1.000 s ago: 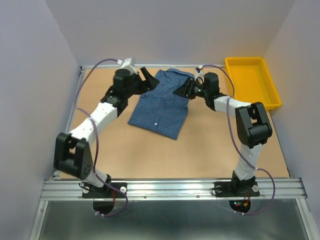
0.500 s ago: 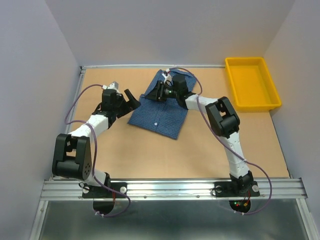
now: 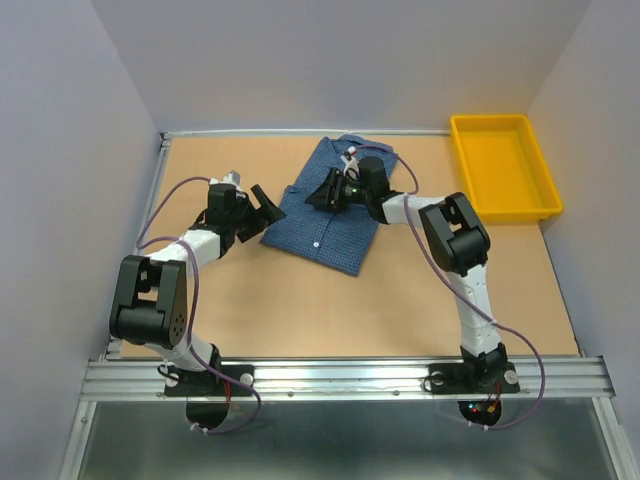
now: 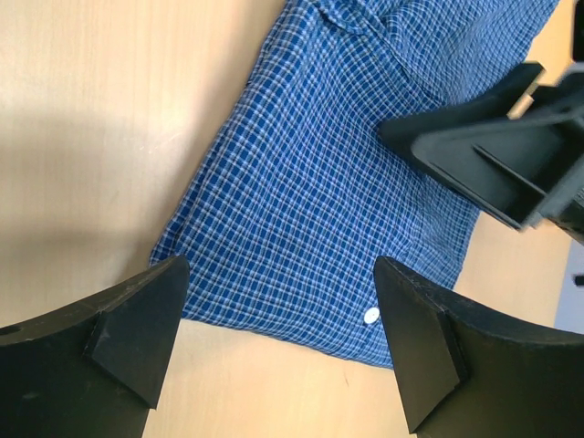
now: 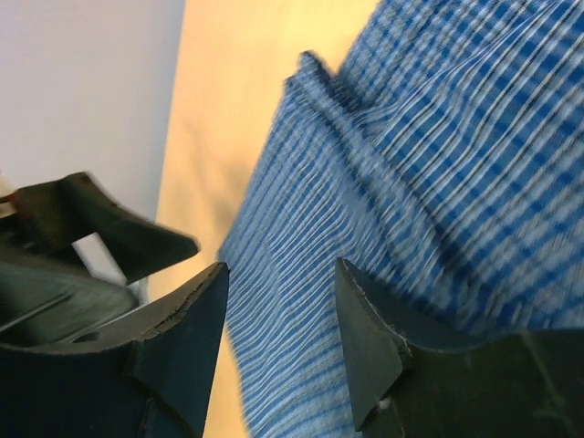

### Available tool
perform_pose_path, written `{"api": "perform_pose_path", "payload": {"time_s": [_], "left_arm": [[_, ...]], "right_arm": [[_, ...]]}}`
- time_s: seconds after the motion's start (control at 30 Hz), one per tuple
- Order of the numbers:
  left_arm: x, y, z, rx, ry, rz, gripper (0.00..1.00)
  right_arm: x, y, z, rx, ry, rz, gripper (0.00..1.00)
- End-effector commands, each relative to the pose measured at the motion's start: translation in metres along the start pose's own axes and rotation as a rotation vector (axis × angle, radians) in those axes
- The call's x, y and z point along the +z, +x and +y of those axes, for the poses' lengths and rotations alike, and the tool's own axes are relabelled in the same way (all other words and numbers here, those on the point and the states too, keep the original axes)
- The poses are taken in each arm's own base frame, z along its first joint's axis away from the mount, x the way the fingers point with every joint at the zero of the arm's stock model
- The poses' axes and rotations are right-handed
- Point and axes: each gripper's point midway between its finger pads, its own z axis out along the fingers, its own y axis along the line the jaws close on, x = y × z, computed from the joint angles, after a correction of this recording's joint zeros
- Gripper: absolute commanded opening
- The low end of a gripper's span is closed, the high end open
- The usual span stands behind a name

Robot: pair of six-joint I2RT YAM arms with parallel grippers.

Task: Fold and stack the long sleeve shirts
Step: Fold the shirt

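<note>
One long sleeve shirt of blue check cloth lies folded into a rectangle at the far middle of the table, collar toward the back wall. My left gripper is open and empty just off the shirt's left edge. In the left wrist view the shirt fills the space ahead of the open left gripper, with a white button near its near edge. My right gripper is open low over the shirt's upper part. In the right wrist view the cloth lies between and beyond the open right gripper.
A yellow bin stands at the back right corner. The tan table is walled by grey panels on three sides. The right gripper's fingers show in the left wrist view over the shirt.
Both arms came down from the shirt's collar end toward its middle. The left gripper moved to the shirt's left edge. The right gripper swung left over the shirt.
</note>
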Motion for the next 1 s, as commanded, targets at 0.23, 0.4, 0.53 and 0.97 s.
{"api": "perform_pose_path", "payload": {"time_s": [0.23,0.4,0.53,0.97], "left_arm": [[0.015,-0.011,-0.037,-0.033,0.161,0.022,0.82],[0.03,-0.004,-0.026,-0.057,0.152,0.035,0.76],[0.047,0.005,-0.005,-0.075,0.094,0.047,0.76],[0.018,-0.014,0.032,-0.133,-0.084,-0.04,0.79]], "right_arm": [[-0.087,0.046,0.084,-0.066,-0.151,0.022,0.56],[-0.104,0.09,0.062,-0.002,-0.12,0.067,0.56],[-0.112,0.127,0.026,0.028,-0.059,0.109,0.56],[-0.131,0.135,0.009,-0.096,-0.02,0.08,0.56]]}}
